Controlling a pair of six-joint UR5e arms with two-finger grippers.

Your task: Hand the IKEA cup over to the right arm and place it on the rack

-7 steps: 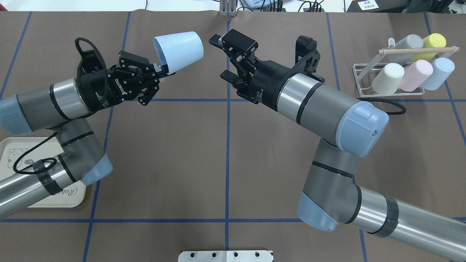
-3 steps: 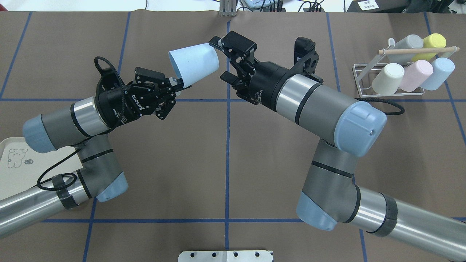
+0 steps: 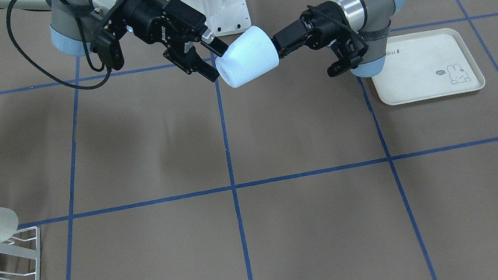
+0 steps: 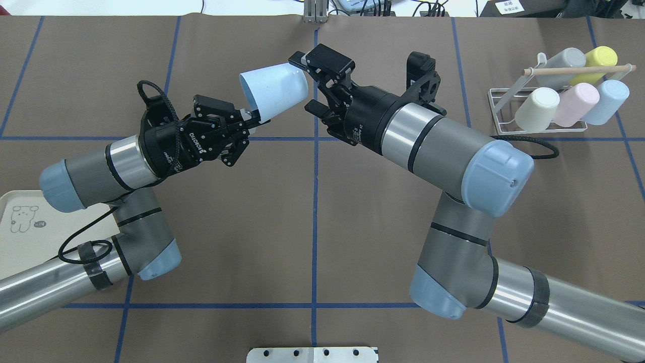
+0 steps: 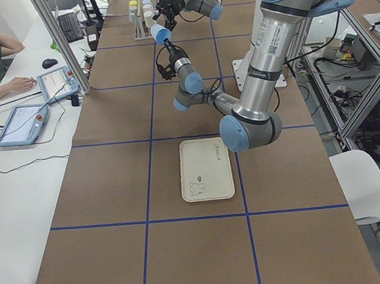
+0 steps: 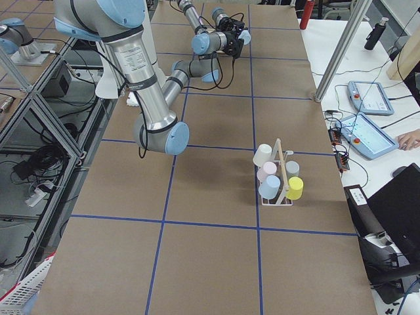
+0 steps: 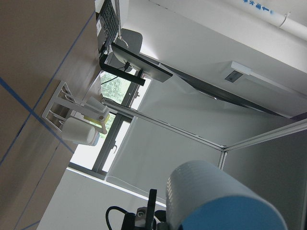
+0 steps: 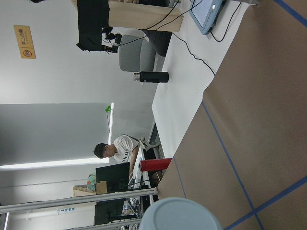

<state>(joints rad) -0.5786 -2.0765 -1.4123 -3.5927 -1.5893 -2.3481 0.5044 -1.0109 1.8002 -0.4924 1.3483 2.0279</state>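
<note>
IKEA cup point(image 4: 274, 91) airborne, tilted, well apart from rack point(image 4: 544, 131), on the rack's left in the overhead view. Left gripper point(image 4: 248, 116), farthest from rack, pinches the cup rim. Right gripper point(image 4: 304, 83), on the rack side, jaws spread astride the cup base; contact unclear.

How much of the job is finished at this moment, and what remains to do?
Done: the left claw holds the cup by its rim in the air, at the right claw. In hand: the cup's base sits between the open right claw's fingertips, not yet gripped. Left: close the right claw, release the left claw, then place the cup on the rack.
</note>
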